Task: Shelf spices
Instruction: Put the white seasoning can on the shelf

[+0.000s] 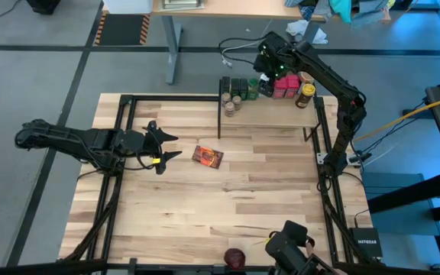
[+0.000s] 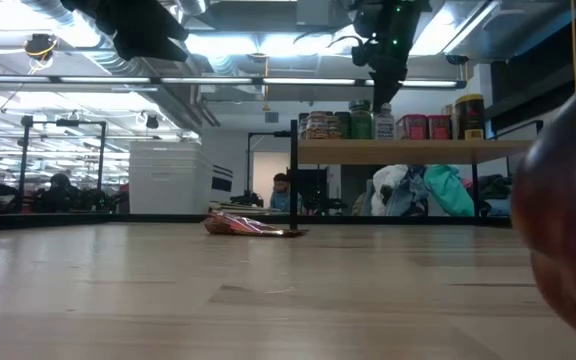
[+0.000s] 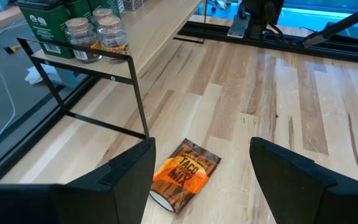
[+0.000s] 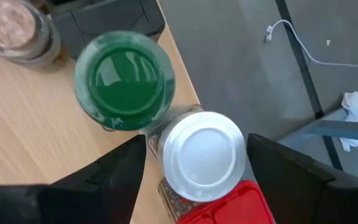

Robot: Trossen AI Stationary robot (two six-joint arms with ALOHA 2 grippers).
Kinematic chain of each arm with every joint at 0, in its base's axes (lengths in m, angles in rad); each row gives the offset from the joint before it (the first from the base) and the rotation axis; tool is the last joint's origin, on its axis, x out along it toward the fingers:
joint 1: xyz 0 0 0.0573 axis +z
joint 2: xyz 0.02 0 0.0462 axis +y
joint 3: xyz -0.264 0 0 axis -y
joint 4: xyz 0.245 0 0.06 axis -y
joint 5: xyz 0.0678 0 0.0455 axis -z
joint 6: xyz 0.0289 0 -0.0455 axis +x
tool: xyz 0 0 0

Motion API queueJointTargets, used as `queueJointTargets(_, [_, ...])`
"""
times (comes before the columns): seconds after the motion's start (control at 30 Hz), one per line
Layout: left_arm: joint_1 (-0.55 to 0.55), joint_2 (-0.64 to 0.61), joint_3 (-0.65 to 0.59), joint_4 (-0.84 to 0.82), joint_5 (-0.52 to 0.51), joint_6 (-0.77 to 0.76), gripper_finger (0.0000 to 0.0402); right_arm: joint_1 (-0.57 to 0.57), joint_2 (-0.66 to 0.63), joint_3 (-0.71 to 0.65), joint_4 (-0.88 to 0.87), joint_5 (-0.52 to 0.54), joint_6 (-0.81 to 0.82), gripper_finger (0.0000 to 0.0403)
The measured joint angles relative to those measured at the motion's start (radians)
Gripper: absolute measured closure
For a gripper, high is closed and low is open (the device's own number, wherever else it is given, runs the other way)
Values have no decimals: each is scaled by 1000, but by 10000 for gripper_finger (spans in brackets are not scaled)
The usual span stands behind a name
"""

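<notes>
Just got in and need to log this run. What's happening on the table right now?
The robot is shelving spices. The right pincer hangs open directly above the white-capped bottle, which stands on the shelf beside a green-lidded jar among the other jars and boxes. The left pincer is open above the tabletop, aimed at the taco mix packet, the one spice item lying off the shelf.

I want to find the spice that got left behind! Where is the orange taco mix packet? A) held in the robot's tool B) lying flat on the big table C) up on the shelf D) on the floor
B: the taco mix packet lies flat on the big table, in front of the open left tool, apart from the shelf.
</notes>
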State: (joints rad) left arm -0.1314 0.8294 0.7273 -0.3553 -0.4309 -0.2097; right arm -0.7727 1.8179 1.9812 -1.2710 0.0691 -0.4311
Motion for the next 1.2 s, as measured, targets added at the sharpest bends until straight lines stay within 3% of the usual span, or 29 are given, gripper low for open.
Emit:
queueJointTargets(0.23, [0,0,0,0,0,0,147,0,0,-27,33,6,-2,121])
queueJointTargets(0.53, [0,0,0,0,0,0,147,0,0,-27,56,6,-2,196])
queueJointTargets(0.77, [0,0,0,0,0,0,147,0,-1,-26,44,35,59,207])
queueJointTargets(1.0, [0,0,0,0,0,0,147,0,-1,-26,43,-16,6,251])
queueJointTargets(1.2, [0,0,0,0,0,0,147,0,-1,-27,40,-20,-16,261])
